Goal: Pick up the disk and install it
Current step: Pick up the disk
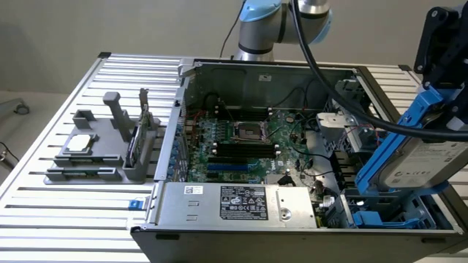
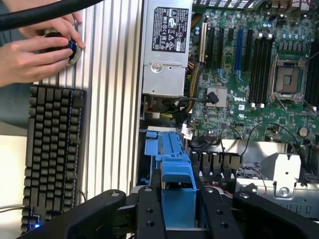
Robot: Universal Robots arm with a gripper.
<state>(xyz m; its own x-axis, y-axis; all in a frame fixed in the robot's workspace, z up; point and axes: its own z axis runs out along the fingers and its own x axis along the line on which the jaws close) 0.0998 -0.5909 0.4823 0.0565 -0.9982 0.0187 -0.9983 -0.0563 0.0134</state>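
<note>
While the jaws clamp the disk (image 1: 428,159) by its blue carrier (image 2: 177,199), we judge it rigid, weighty, shock-sensitive.

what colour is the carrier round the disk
Blue; the carrier frames the silver-grey disk, clearest in the exterior view.

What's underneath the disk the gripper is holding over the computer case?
Under the disk, held tilted in the gripper, a blue plastic bracket sits in a corner of the computer case. The disk covers whatever else lies beneath it.
</note>
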